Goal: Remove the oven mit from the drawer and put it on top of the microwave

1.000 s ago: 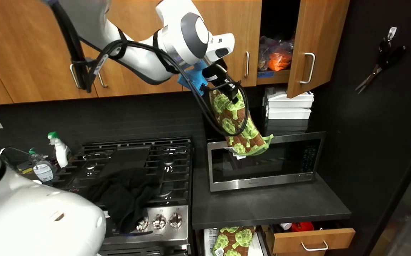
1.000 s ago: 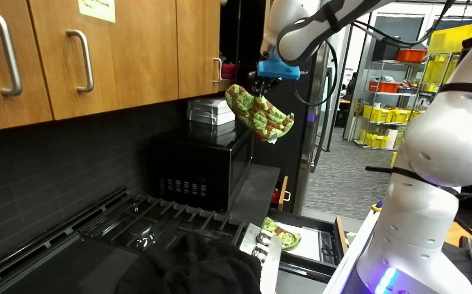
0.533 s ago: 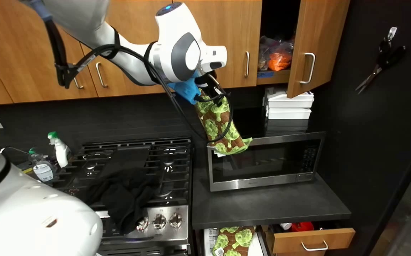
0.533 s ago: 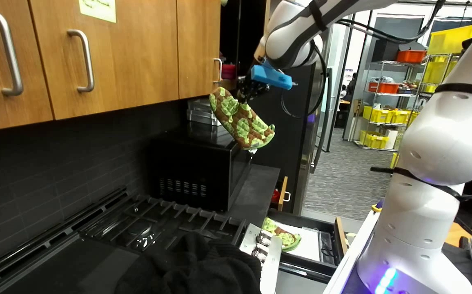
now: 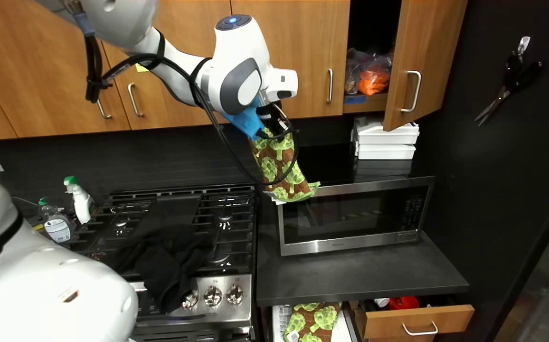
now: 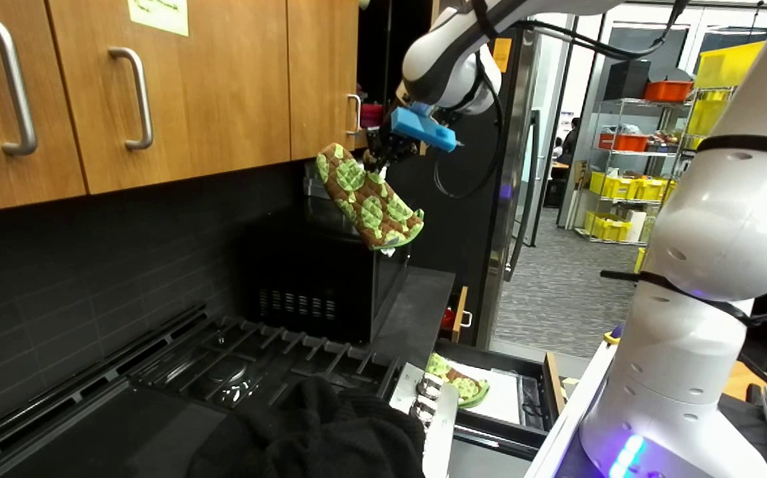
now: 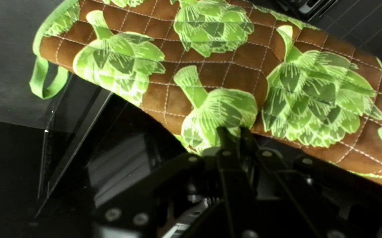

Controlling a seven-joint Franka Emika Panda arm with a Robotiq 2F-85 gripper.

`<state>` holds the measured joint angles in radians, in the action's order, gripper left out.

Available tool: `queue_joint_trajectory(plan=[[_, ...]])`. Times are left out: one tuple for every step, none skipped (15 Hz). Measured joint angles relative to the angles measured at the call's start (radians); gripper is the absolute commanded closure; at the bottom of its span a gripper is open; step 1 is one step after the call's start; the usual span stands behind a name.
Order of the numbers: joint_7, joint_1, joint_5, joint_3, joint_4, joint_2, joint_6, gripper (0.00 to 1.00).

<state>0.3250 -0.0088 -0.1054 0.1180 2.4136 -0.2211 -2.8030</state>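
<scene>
Black two-finger gripper (image 7: 234, 135) was clamped on green-and-brown quilted cloth mitt (image 6: 368, 202), long axis tilted cuff-down; boxy steel-framed microwave (image 5: 357, 213) lay below

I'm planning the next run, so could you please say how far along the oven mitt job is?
Done: one oven mitt is out of the drawer, where a matching mitt lies.
In hand: the gripper, shut on the first oven mitt, holds it in the air.
Left to do: lower it onto the microwave and release it.

No legible text; blurred writing on the yellow note (image 6: 158, 16).
</scene>
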Motion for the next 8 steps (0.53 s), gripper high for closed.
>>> queue_joint_trajectory(plan=[[0.0, -0.009, 0.006, -0.012, -0.017, 0.001, 0.0, 0.98], [0.001, -0.022, 0.018, -0.024, -0.035, 0.001, -0.001, 0.98], [0.002, -0.037, 0.034, -0.034, -0.055, 0.001, -0.003, 0.98], [0.003, -0.051, 0.046, -0.042, -0.075, 0.002, -0.003, 0.98], [0.002, -0.061, 0.049, -0.045, -0.094, 0.004, -0.004, 0.98], [0.001, -0.069, 0.048, -0.044, -0.109, 0.006, -0.008, 0.98], [-0.002, -0.073, 0.038, -0.042, -0.12, 0.009, -0.016, 0.98], [-0.01, -0.072, 0.015, -0.038, -0.128, 0.013, -0.025, 0.98]])
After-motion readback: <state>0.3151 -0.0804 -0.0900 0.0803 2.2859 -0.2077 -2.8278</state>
